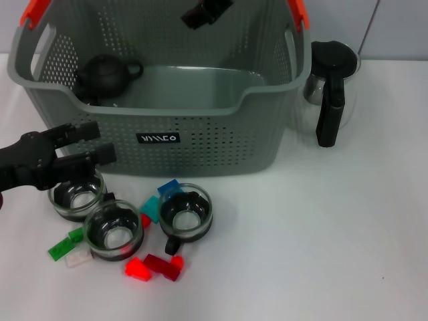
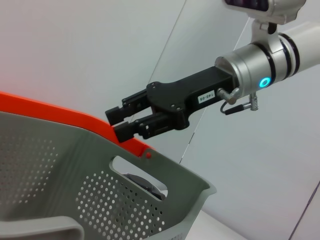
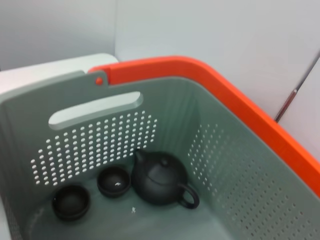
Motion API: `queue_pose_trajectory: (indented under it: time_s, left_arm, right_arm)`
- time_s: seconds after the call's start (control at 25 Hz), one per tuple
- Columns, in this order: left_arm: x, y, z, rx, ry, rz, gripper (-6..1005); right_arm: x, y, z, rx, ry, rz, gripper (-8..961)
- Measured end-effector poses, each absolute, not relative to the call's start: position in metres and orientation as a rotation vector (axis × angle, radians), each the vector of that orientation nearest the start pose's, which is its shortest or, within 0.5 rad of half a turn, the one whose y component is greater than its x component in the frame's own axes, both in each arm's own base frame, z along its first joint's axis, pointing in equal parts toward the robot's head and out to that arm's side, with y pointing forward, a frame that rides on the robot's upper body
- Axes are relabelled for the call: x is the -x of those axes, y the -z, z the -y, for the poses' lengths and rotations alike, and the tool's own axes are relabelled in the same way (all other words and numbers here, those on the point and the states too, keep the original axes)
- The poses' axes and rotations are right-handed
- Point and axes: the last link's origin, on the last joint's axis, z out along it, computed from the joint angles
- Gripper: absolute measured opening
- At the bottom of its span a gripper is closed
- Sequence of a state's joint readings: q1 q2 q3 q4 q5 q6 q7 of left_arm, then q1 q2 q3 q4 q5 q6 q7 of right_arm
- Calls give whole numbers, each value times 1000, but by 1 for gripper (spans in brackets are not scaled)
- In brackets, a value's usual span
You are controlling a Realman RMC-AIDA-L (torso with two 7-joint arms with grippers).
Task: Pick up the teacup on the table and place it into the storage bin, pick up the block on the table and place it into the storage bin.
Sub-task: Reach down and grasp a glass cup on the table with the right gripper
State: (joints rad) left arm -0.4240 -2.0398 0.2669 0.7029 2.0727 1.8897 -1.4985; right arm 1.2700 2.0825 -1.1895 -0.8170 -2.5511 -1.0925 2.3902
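Note:
Three glass teacups stand in front of the storage bin: a left teacup, a middle teacup and a right teacup. Small blocks lie around them: green, clear, red, dark red, teal and blue. My left gripper hovers open well above the height of the left teacup, beside the bin's front wall. Over the bin's far rim my right gripper hangs with a narrow gap between its fingers, holding nothing.
Inside the bin sit a black teapot and two small black cups. A glass coffee pot with a black handle stands to the right of the bin. The orange handle lies along the bin's rim.

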Motion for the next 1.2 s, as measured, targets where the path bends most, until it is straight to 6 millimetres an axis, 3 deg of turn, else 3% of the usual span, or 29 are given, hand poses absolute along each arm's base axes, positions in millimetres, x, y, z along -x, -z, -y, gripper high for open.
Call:
queue_pose_trajectory:
  time_s: [0.44,0.84,1.2]
  left_arm:
    - [301,-74,-271,2539,1022,862,825]
    - [301,-74,-268,2551,1012,872,824]
    - [302,-74,-268,2546,1016,873,824]
  right_arm:
    - [21,6,-447,2693,94,-329,507]
    - [32,-5,-432,2735,73,-301,508]
    - [48,-15,-400,2885,44,-236,507]
